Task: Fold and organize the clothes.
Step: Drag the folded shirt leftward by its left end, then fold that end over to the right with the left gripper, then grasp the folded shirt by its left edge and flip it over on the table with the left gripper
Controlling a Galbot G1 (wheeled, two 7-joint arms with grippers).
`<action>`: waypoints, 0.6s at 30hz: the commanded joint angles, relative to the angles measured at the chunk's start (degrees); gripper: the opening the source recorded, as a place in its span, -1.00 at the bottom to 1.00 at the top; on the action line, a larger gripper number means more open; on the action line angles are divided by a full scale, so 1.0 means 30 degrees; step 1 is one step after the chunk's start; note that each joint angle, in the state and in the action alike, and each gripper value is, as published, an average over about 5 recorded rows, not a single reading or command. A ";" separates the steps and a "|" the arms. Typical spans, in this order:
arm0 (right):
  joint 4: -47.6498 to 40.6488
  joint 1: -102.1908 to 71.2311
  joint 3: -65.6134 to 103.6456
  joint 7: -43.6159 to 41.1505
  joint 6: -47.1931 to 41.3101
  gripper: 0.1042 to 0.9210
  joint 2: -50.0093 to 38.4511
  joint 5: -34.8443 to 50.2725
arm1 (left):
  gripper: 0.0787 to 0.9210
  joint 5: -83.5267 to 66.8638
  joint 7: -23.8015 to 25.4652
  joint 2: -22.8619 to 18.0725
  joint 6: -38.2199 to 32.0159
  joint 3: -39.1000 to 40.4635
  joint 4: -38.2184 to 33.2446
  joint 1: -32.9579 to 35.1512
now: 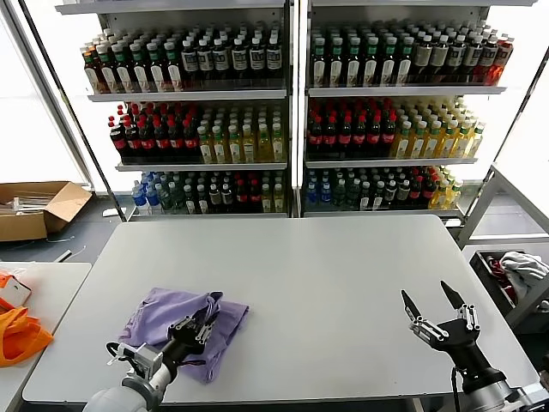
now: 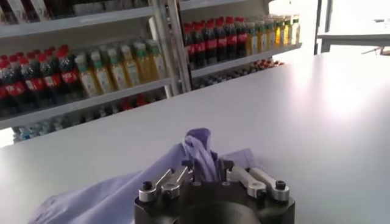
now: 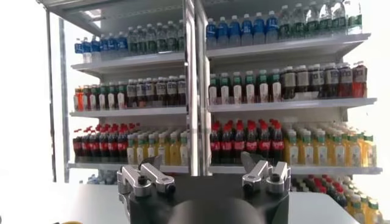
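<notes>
The lavender T-shirt lies crumpled on the white worktop, near its front edge on the robot's left. The left claw sits over the shirt's middle, fingers part-way apart with a ridge of cloth standing between them (whether they pinch it, I cannot tell). The right claw hovers wide open over bare worktop, holding nothing, well apart from the shirt.

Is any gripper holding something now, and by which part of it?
The left gripper has a raised fold of the lavender T-shirt between its fingers; whether it grips cannot be told. The right gripper is open and holds nothing.
</notes>
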 commanded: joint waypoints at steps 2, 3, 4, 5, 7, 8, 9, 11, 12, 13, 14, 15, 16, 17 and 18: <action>-0.0070 0.0060 0.0007 0.0006 0.0039 0.76 -0.0017 0.0008 | -0.24 -0.0518 0.0233 -0.0146 0.0755 -0.1010 -0.2875 0.1745; -0.0073 0.0048 0.0027 0.0004 0.0056 0.76 -0.0014 0.0021 | -0.16 -0.0631 0.0272 -0.0052 0.0834 -0.1395 -0.3372 0.2032; -0.0070 0.0035 0.0041 0.0003 0.0071 0.76 -0.0007 0.0037 | -0.10 -0.0731 0.0289 0.0054 0.0878 -0.1826 -0.3808 0.2248; -0.0065 0.0019 0.0049 0.0001 0.0086 0.76 0.0004 0.0049 | -0.04 -0.0804 0.0296 0.0162 0.0899 -0.2220 -0.4106 0.2380; -0.0053 -0.0025 0.0017 -0.0006 0.0117 0.76 0.0023 0.0063 | 0.11 -0.0941 0.0276 0.0459 0.0932 -0.3161 -0.4410 0.2445; -0.0051 -0.0043 -0.0022 -0.0009 0.0128 0.76 0.0029 0.0062 | 0.17 -0.1073 0.0247 0.0622 0.0964 -0.3627 -0.4339 0.2352; -0.0051 -0.0057 -0.0073 -0.0015 0.0137 0.76 0.0033 0.0055 | 0.25 -0.1345 0.0180 0.0815 0.1049 -0.4154 -0.4084 0.2179; -0.0046 -0.0065 -0.0181 -0.0025 0.0144 0.76 0.0028 0.0042 | 0.38 -0.2348 0.0003 0.1192 0.1292 -0.5269 -0.3311 0.1735; -0.0041 -0.0061 -0.0239 -0.0028 0.0142 0.76 0.0020 0.0036 | 0.44 -0.3315 -0.0154 0.1406 0.1490 -0.5858 -0.2763 0.1458; -0.0038 -0.0054 -0.0286 -0.0030 0.0140 0.76 0.0008 0.0031 | 0.50 -0.4494 -0.0353 0.1639 0.1719 -0.6424 -0.2174 0.1149; -0.0033 -0.0046 -0.0329 -0.0027 0.0137 0.76 -0.0006 0.0029 | 0.56 -0.5778 -0.0580 0.1857 0.1975 -0.6877 -0.1592 0.0830; -0.0029 -0.0037 -0.0379 -0.0021 0.0132 0.76 -0.0019 0.0025 | 0.62 -0.7027 -0.0848 0.2117 0.2262 -0.7252 -0.1011 0.0495; -0.0028 -0.0027 -0.0428 -0.0020 0.0126 0.76 -0.0026 0.0016 | 0.66 -0.8255 -0.1109 0.2375 0.2525 -0.7556 -0.0313 0.0120; -0.0028 -0.0016 -0.0485 -0.0020 0.0122 0.76 -0.0029 0.0005 | 0.71 -0.9097 -0.1328 0.2644 0.2717 -0.7722 0.0369 -0.0269; -0.0026 0.0000 -0.0554 -0.0019 0.0113 0.76 -0.0026 -0.0009 | 0.74 -0.9744 -0.1536 0.2887 0.2869 -0.7757 0.1075 -0.0630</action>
